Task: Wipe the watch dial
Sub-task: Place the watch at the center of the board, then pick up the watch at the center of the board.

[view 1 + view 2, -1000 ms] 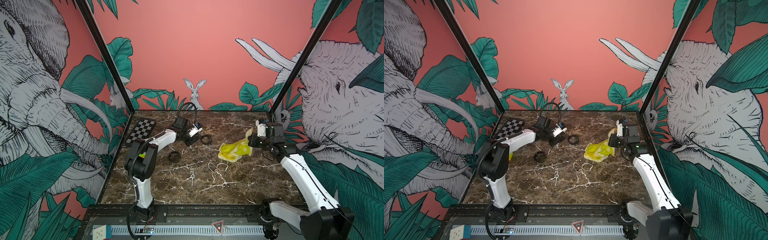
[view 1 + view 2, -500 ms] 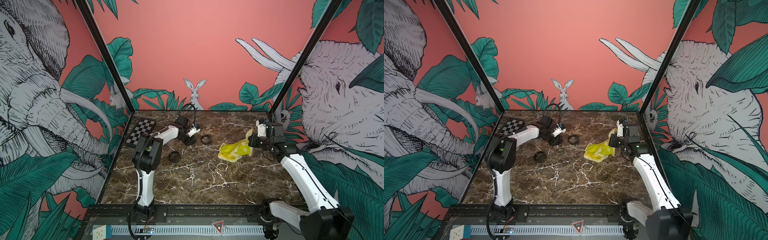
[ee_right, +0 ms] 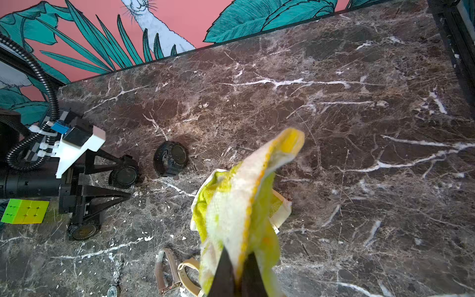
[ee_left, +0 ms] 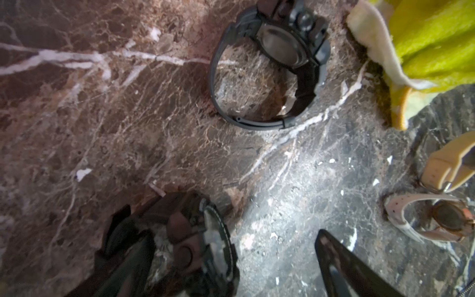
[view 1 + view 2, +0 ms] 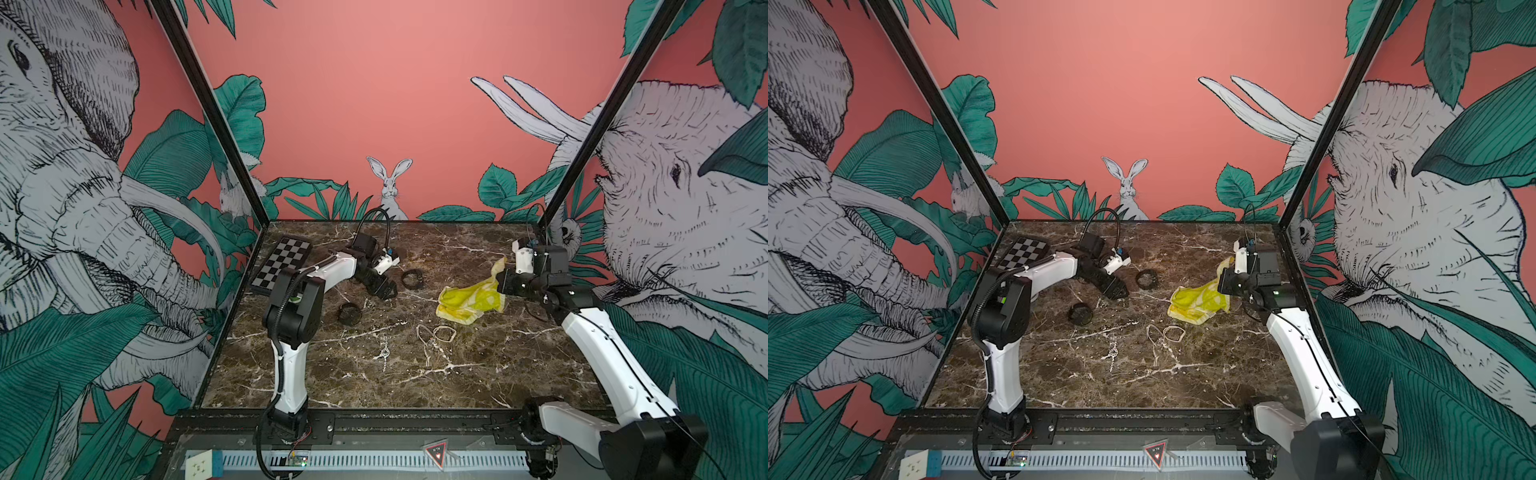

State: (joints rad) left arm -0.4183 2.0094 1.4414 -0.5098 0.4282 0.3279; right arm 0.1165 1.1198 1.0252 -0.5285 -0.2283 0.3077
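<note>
Left gripper (image 5: 384, 291) jaws spread wide, clamping nothing; chunky black round-dial wristwatch (image 4: 205, 239) stands on edge between its fingers, close against one, well clear of other; dial seems turned toward cloth side, probably so wiping can reach it; right gripper (image 3: 237, 262) clenched on yellow-and-white terry cloth (image 3: 244, 200), cloth draped from tips, ready as wiper; second black strap watch (image 4: 270, 64) lies ahead of left fingers, near cloth; wipe not yet begun.

Both top views overlook the whole table (image 5: 415, 374); wrist cameras sit close.
</note>
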